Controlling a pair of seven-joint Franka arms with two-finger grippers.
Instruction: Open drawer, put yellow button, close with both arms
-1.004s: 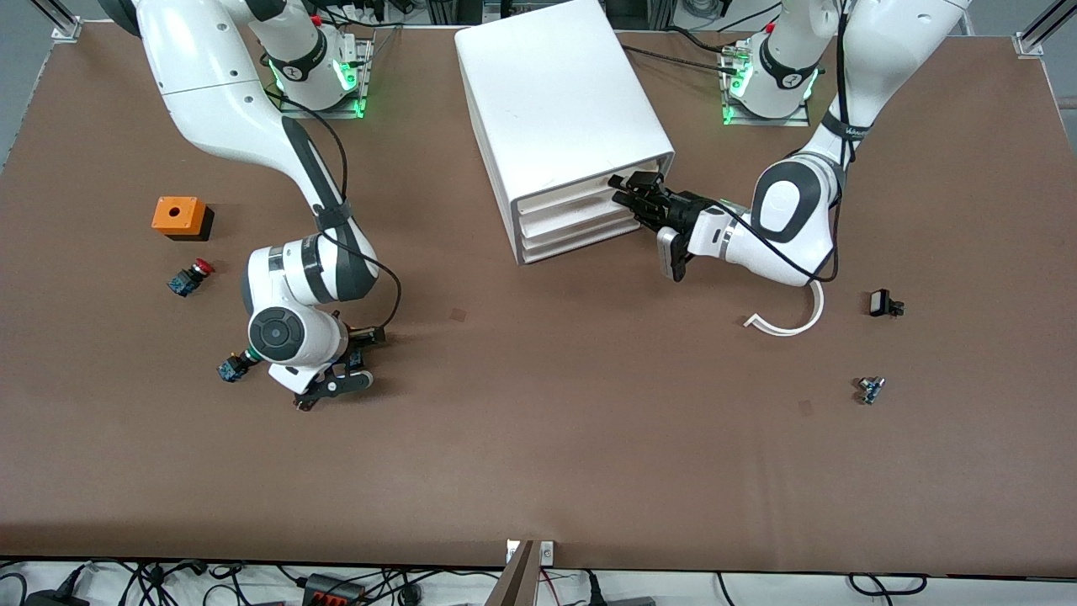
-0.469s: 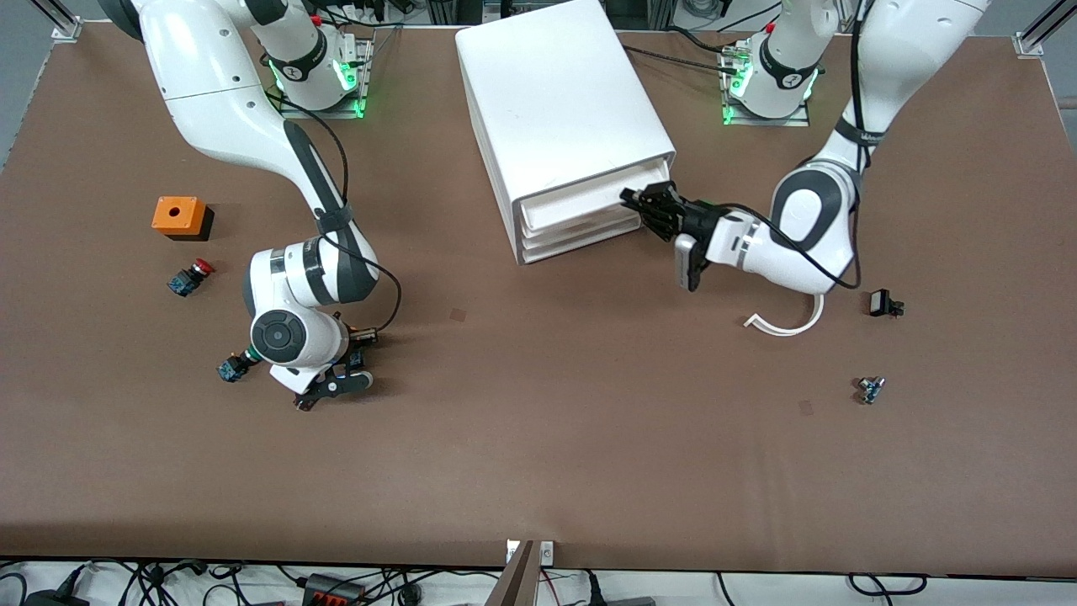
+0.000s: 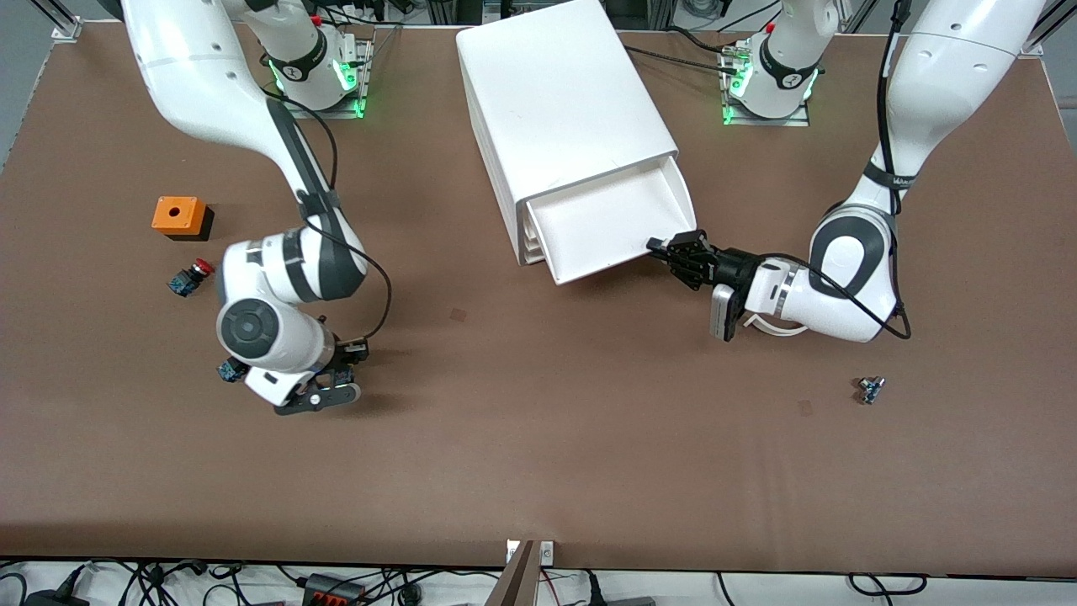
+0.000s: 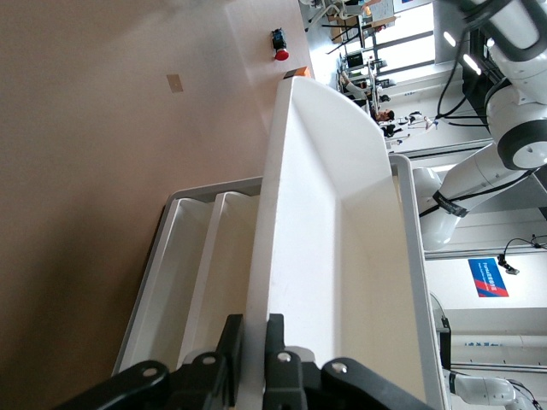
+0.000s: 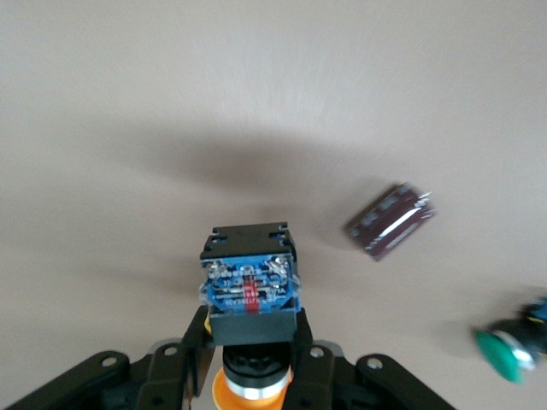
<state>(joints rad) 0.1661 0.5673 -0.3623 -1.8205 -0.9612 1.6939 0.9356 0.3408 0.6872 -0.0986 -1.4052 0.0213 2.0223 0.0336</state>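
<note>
We can see the drawer (image 3: 607, 220) is now pulled well out of the cabinet (image 3: 559, 109), where a second ago it was only cracked. The left gripper (image 3: 673, 252) is still pinched on its front lip, drawn back with it. The right gripper (image 3: 324, 389) has lifted slightly over the table (image 3: 538, 454), clamping the yellow button (image 5: 249, 295).
</note>
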